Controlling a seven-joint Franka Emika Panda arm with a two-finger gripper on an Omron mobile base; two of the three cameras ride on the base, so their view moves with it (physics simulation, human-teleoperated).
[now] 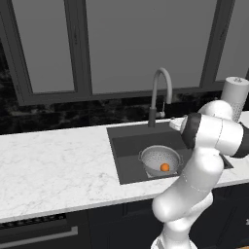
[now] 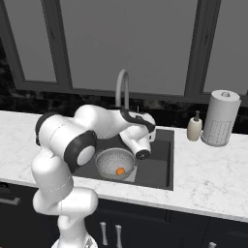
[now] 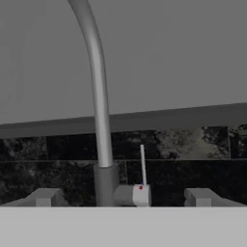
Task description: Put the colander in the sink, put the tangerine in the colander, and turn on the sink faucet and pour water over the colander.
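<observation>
The silver perforated colander (image 1: 156, 158) (image 2: 112, 160) sits in the dark sink (image 1: 127, 146) (image 2: 157, 167). The small orange tangerine (image 1: 165, 167) (image 2: 119, 171) lies inside it. Behind the basin rises the grey gooseneck sink faucet (image 1: 161, 87) (image 2: 123, 86) (image 3: 98, 101). Its thin side lever (image 3: 143, 166) stands upright beside the base. My gripper (image 3: 123, 198) is open and level with the faucet's base. One fingertip is left of the base and the other right of the lever, touching neither. The spout looks dry; water is out of view.
A tall white perforated cylinder (image 2: 220, 118) (image 1: 236, 95) and a small soap dispenser (image 2: 194, 128) stand on the marble counter (image 1: 53, 165) right of the sink. Dark window frames and a black backsplash run behind the faucet. My arm arches over the basin's right part.
</observation>
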